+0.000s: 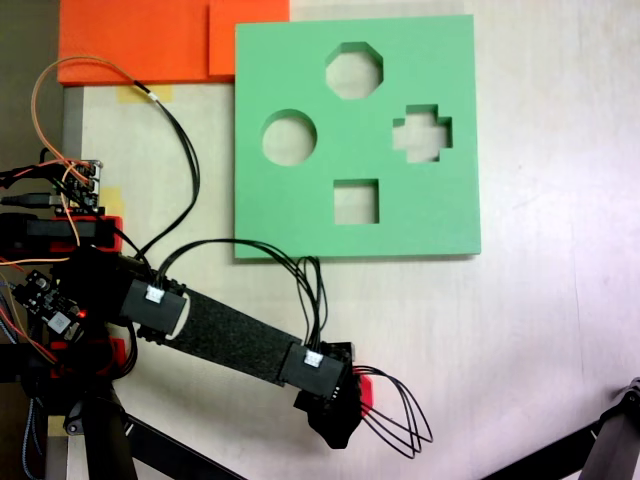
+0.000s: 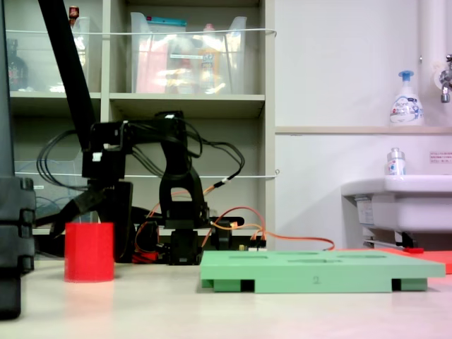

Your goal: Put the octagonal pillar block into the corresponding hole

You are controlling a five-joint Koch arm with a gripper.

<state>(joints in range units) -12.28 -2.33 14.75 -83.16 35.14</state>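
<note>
The octagonal pillar block [image 2: 89,253] is bright red and stands on the table, well left of the green board [image 2: 318,272] in a fixed view. From above, only a red sliver of the block [image 1: 363,389] shows beside the gripper head. My gripper [image 2: 94,220] hangs low over the block, open, with one jaw slanting out to the left and the other down behind the block's right side. In the view from above, the gripper [image 1: 338,418] is near the table's lower edge, below the board [image 1: 300,220]. The corresponding hole [image 1: 354,70] is the eight-sided cutout at the board's top.
The board also has a round cutout [image 1: 289,137], a cross cutout [image 1: 421,133] and a square cutout [image 1: 356,201]. Orange foam sheets [image 1: 150,40] lie at the top left. Loose cables [image 1: 400,425] loop off the wrist. A tripod leg [image 1: 600,445] crosses the lower right corner.
</note>
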